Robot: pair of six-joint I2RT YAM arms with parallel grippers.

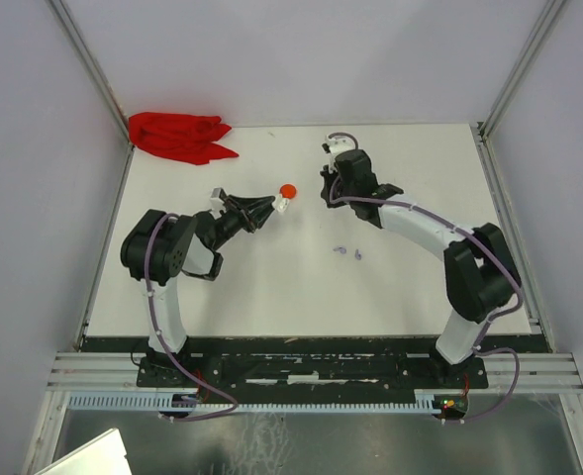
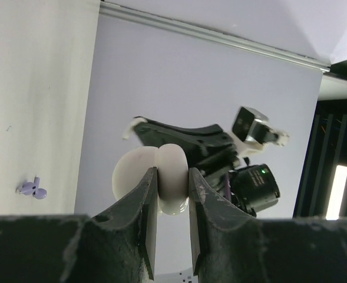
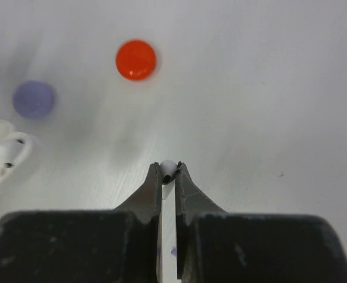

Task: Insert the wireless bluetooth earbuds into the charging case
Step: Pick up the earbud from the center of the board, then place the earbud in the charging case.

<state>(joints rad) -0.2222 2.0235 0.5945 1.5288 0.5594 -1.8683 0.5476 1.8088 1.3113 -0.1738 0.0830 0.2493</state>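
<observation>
My left gripper (image 2: 173, 174) is shut on the open white charging case (image 2: 133, 171), held off the table with its two rounded halves sticking out past the fingers. From above, this gripper (image 1: 274, 206) points right toward the right gripper (image 1: 328, 193). My right gripper (image 3: 168, 166) is shut on a whitish earbud (image 3: 167, 172), pinched at the very fingertips above the table. A purple pair of earbuds (image 1: 348, 251) lies on the table between the arms, also visible as purple earbuds (image 2: 32, 188) in the left wrist view.
A red disc (image 3: 136, 59) and a purple disc (image 3: 34, 99) lie on the white table (image 1: 271, 287). A blurred white shape (image 3: 1, 154) shows at the left edge of the right wrist view. A red cloth (image 1: 177, 136) lies at the back left corner.
</observation>
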